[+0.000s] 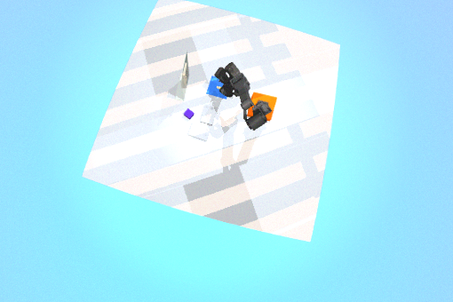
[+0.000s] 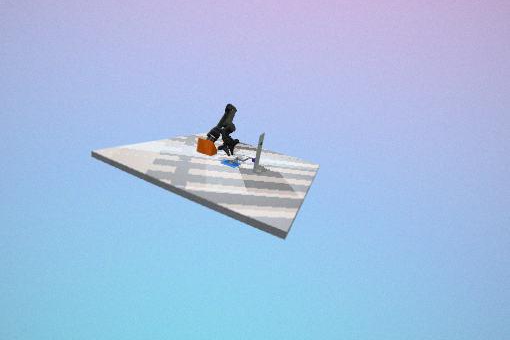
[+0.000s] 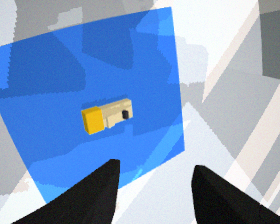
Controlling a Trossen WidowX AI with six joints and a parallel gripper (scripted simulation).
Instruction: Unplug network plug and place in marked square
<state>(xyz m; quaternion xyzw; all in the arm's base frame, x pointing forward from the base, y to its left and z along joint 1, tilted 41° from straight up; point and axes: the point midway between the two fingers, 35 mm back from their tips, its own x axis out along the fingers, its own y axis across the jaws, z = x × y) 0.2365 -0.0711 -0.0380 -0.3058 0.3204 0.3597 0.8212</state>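
The plug, beige with a yellow end and a small dark spot on its side, lies on the blue marked square in the wrist view, well inside its edges. My gripper is open and empty, with its fingertips apart from the plug. The upright panel stands beyond the square, apart from the gripper. The socket is too small to make out clearly.
An orange block is at the arm's base. A small purple cube lies near the panel. Pale outlined, see-through shapes lie near the cube. Striped shadows cross the table.
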